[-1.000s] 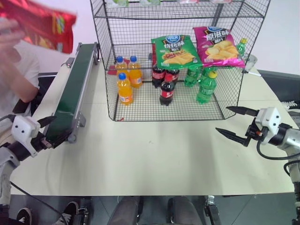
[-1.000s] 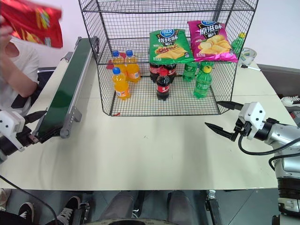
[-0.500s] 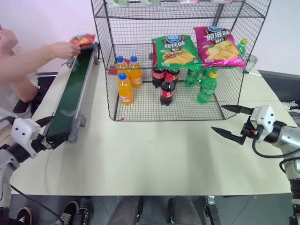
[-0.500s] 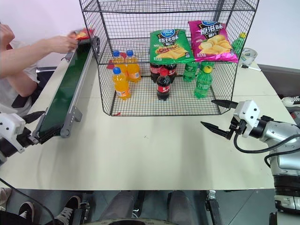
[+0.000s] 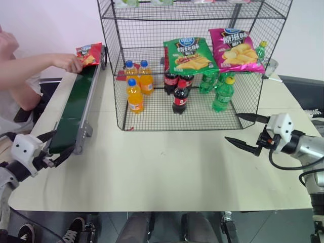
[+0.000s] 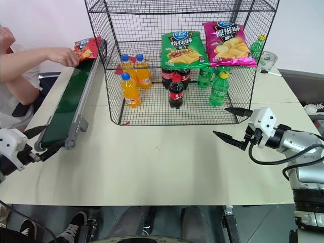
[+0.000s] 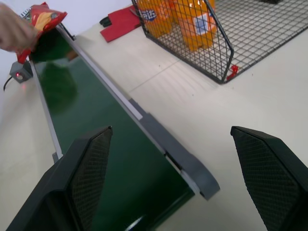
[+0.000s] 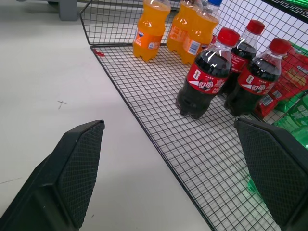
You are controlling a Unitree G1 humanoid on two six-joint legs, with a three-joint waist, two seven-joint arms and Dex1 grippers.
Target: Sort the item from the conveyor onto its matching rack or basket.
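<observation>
While a person's hand [image 5: 68, 62] holds the red crinkly chip bag [image 5: 89, 53] at the far end of the long dark green conveyor belt in its grey metal frame [image 5: 76, 104], both grippers hang over the pale worktop [image 5: 167, 167] with nothing between their fingers.

Left gripper [image 5: 53, 148]: two black fingers spread wide, empty. They sit just off the near end of the conveyor; in the left wrist view one finger [image 7: 82, 178] lies over the green belt, the other [image 7: 269, 178] over bare worktop beside the frame. The chip bag [image 7: 43, 14] is well ahead of these fingers, at the belt's opposite end, its lower edge at or just above the belt; whether it touches I cannot tell.

Right gripper [image 5: 246, 132]: fingers also wide apart, empty, pointing across toward the tall black wire-mesh rack [image 5: 187, 66]. The farther finger's tip is just beside the rack's near right corner. In the right wrist view, ahead of and between the fingers stand dark cola bottles with red caps [image 8: 207, 79] and orange soda bottles [image 8: 150, 29] on the rack's bottom mesh.

Rack contents past the right fingers: a green chip bag [image 5: 190, 54] and a magenta chip bag [image 5: 235, 49] leaning side by side above the bottles, with green soda bottles [image 5: 221, 93] below the magenta one. A flat red scrap [image 7: 120, 21] lies on the worktop between conveyor and rack.
</observation>
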